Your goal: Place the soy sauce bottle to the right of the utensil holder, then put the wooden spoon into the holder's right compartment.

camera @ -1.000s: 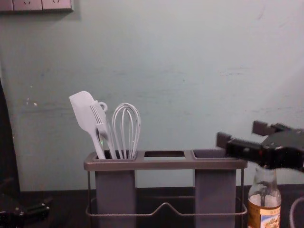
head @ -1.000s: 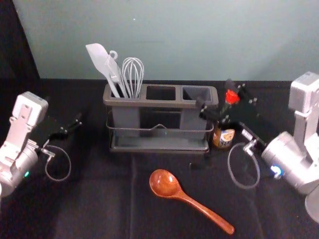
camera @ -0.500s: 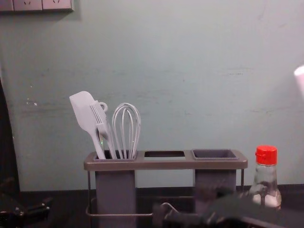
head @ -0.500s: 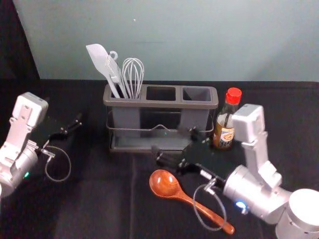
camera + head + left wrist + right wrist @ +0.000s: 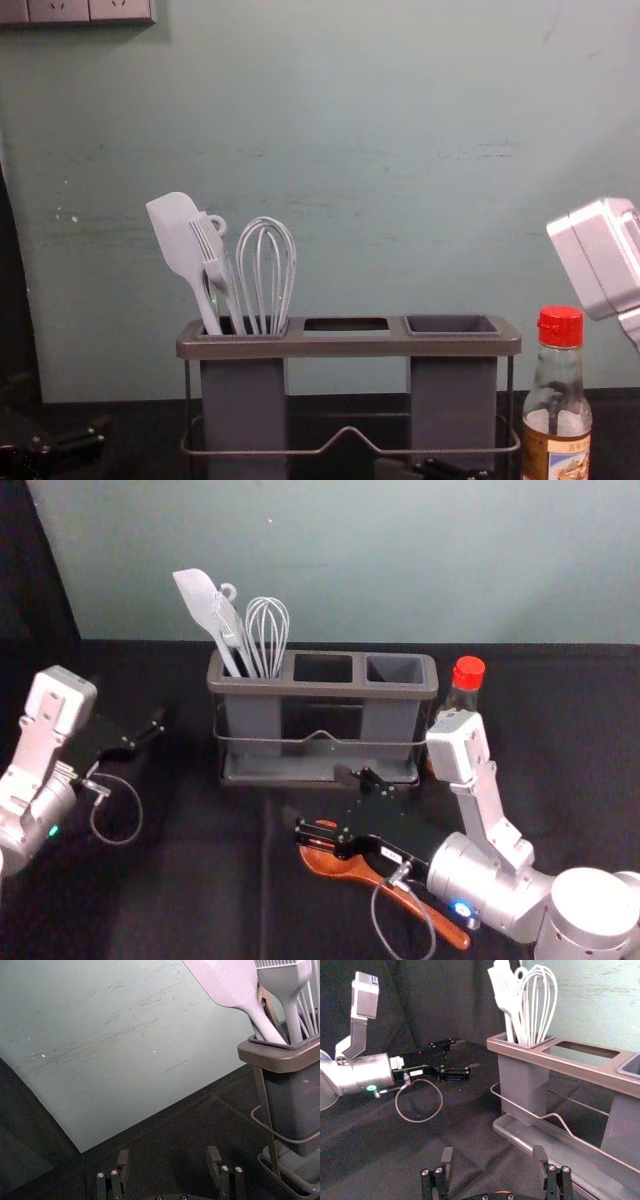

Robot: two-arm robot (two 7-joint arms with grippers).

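- Dark cloth (image 5: 210, 880) runs between left gripper (image 5: 132, 715) and utensil holder (image 5: 330, 690); open stretch also at near left of wooden spoon (image 5: 448, 933).
- Holder's long front edge runs left to right, spoon on the near side of it; wall (image 5: 400, 560) behind.
- Right compartment (image 5: 395, 668) open at top, nothing sticking out; spatula (image 5: 195, 588), brush (image 5: 228, 620) and whisk (image 5: 267, 630) stand in left one.
- Soy sauce bottle (image 5: 558, 385) upright, red cap up, just right of holder, partly behind right arm (image 5: 490, 880) in head view.
- Spoon lies on cloth, long axis diagonal: bowl far and left, handle end near and right.
- Right arm reaches in from near right, angled forward and left; right gripper (image 5: 318, 795) is at the spoon's bowl, covering part of it. Contact: can't tell.
- Right gripper's fingers spread apart, nothing clamped.
- Left arm parked at left side, its fingers apart too, nothing between them.
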